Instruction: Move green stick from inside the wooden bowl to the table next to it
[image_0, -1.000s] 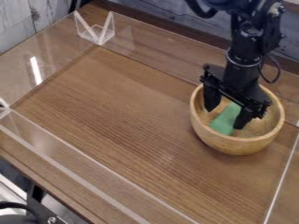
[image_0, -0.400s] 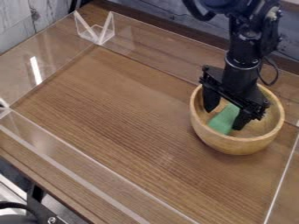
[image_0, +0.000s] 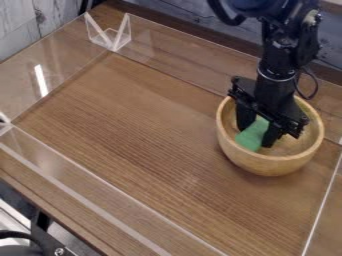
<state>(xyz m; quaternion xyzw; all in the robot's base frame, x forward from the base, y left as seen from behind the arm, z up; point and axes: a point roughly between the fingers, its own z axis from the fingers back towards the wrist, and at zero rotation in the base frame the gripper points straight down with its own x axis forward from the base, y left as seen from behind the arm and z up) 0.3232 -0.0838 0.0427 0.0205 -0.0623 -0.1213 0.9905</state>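
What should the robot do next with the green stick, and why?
Probably lift straight up. The end effector looks shut on the green stick, which is still down inside the wooden bowl, so it must clear the rim before moving to the table.

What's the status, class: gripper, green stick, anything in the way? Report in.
Gripper down inside wooden bowl, shut on green stick. Stick not yet lifted out. Table beside the bowl bare; nothing in the way.

Arm: all black

The robot arm (image_0: 281, 45) was matte black, with a cylindrical wrist, looped dark cabling up top, and slim black jaws.
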